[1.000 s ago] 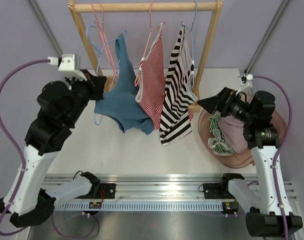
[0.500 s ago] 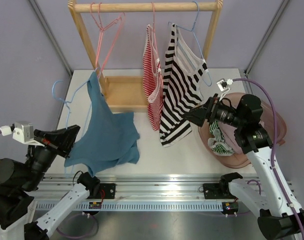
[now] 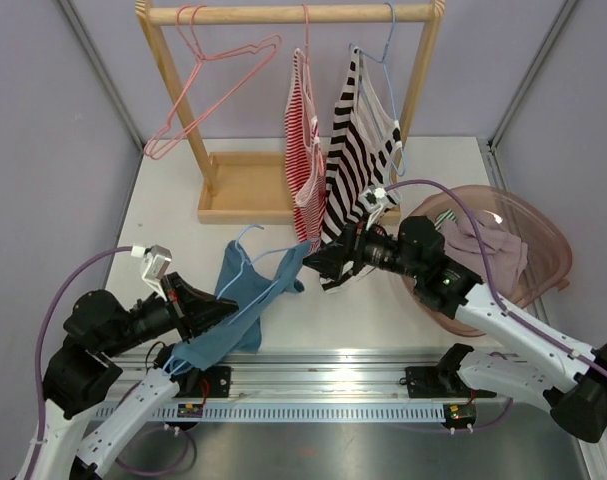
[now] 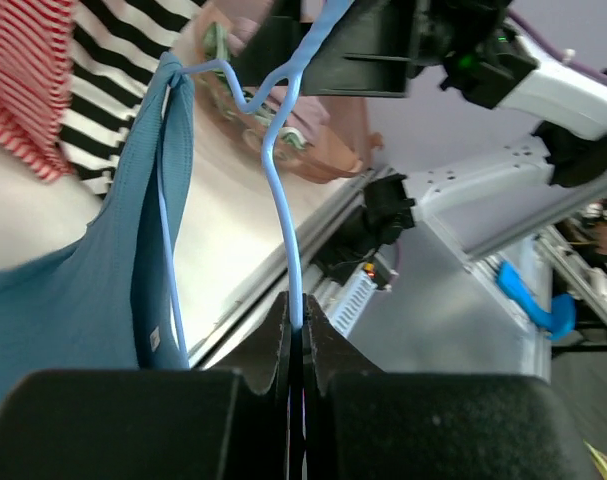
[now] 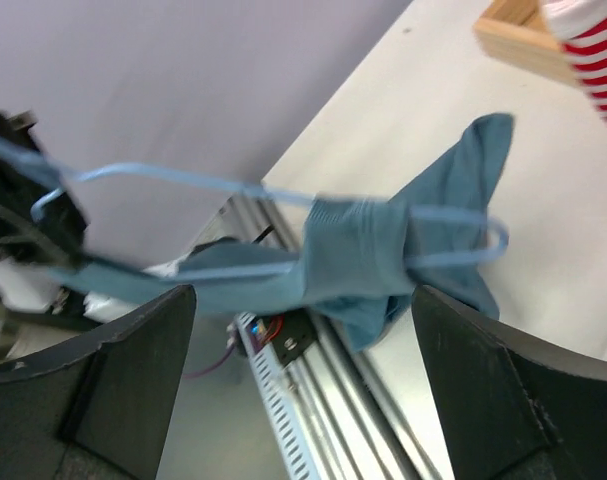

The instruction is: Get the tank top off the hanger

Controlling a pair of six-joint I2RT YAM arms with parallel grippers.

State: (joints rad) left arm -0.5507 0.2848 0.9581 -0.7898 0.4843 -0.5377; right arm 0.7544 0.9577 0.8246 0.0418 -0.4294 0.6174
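The left hand (image 4: 295, 318) is pinching its fingers fully together on the thin wire of the blue hanger (image 4: 283, 200), gripping it on one sloping shoulder arm. From that grip the wire is running up and away to a bend, and the blue tank top (image 4: 93, 290) is hanging from it on the left of the wrist view, one strap looped over the wire.

In the overhead view the garment is sagging over the near left part of the tabletop (image 3: 163, 230), close to the front rail, with the hanger threaded through it. It is reaching rightward toward the right hand (image 3: 313, 265).

The right hand is spreading its fingers as wide as they go and holding nothing. In its wrist view a bunched strap of the top and one end of the hanger are lying ahead of it, framed between the two fingers; whether they are touching it cannot be told.

Farther back, the wooden rack (image 3: 283, 14) is carrying an empty pink hanger (image 3: 218, 80), a red striped top (image 3: 305, 150) and a black-and-white striped top (image 3: 353, 170). On the right, a pink basin (image 3: 543, 240) is holding loose clothes (image 3: 483, 255).
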